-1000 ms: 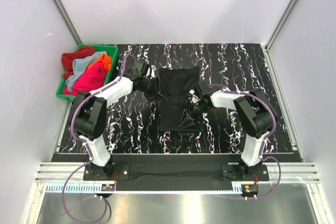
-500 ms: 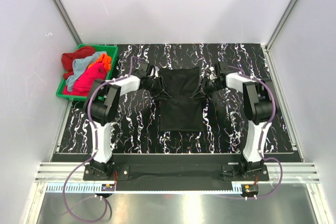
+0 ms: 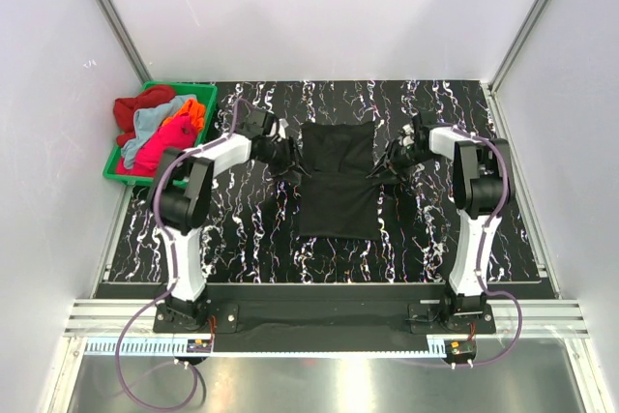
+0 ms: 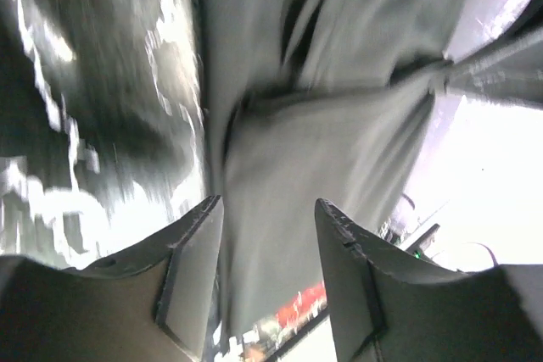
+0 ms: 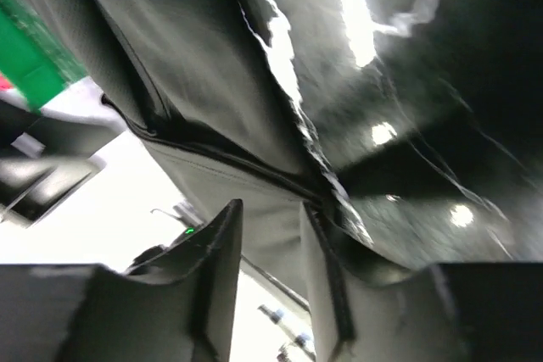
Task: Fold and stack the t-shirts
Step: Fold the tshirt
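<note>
A black t-shirt [image 3: 336,181] lies flat and partly folded in the middle of the table, a fold edge running across it at mid height. My left gripper [image 3: 290,163] is at its left edge and my right gripper [image 3: 386,165] at its right edge. In the left wrist view the left gripper [image 4: 270,205] has its jaws apart, with the grey-looking cloth [image 4: 322,142] just beyond them. In the right wrist view the right gripper [image 5: 270,205] has a narrower gap, right at a seamed fold of the cloth [image 5: 212,82]. More t-shirts, red [image 3: 131,111], light blue [image 3: 155,121], orange [image 3: 193,111] and magenta [image 3: 164,142], sit in a pile.
That pile fills a green bin [image 3: 207,94] at the table's far left corner. The table top [image 3: 455,229] is black with white marbling. White walls with metal corner posts close in on three sides.
The right gripper has moved from the shirt's near right part up to its right edge. The left has shifted slightly along the left edge. Both jaws have widened, and the shirt lies flatter.
</note>
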You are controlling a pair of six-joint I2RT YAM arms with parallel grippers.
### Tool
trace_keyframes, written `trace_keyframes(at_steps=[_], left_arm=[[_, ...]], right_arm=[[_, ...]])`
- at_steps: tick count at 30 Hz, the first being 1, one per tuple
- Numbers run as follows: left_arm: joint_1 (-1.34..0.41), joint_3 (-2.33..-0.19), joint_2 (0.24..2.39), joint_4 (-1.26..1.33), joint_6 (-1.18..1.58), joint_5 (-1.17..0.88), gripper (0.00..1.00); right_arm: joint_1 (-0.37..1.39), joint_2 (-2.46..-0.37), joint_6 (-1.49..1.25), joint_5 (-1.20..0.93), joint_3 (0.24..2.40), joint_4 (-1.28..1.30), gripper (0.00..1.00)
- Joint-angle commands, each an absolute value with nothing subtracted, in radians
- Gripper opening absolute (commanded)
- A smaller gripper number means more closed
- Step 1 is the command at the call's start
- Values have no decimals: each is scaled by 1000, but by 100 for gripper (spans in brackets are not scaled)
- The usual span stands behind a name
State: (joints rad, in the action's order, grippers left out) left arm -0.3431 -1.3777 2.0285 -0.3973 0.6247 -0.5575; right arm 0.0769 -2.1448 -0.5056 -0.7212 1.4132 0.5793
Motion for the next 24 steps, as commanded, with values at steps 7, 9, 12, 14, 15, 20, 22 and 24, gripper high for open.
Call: trace_keyframes(at_steps=[7, 9, 12, 14, 15, 20, 22, 24], left_arm=[[-344, -1093, 1554, -396, 754, -462, 55], [-354, -976, 1455, -351, 819, -450, 54], [-390, -824, 1347, -253, 989, -420, 54], [-432, -705, 1303, -126, 1145, -391, 54], [-449, -671, 1273, -86, 1190, -379, 54], [-578, -546, 1246, 24, 1371, -261, 54], [-630, -523, 1249, 41, 1423, -214, 55], [-656, -477, 1244, 64, 1454, -177, 56]], right_arm=[[69, -1820, -443, -474, 1324, 744, 63], [69, -1728, -475, -474, 1226, 715, 66], [69, -1591, -587, -480, 1059, 646, 66], [72, -1475, -711, -494, 902, 591, 66], [75, -1435, -751, -491, 849, 542, 66], [109, -1183, -952, -436, 576, 482, 63], [127, -1094, -1052, -411, 508, 457, 61], [162, -1048, -1123, -397, 414, 402, 58]])
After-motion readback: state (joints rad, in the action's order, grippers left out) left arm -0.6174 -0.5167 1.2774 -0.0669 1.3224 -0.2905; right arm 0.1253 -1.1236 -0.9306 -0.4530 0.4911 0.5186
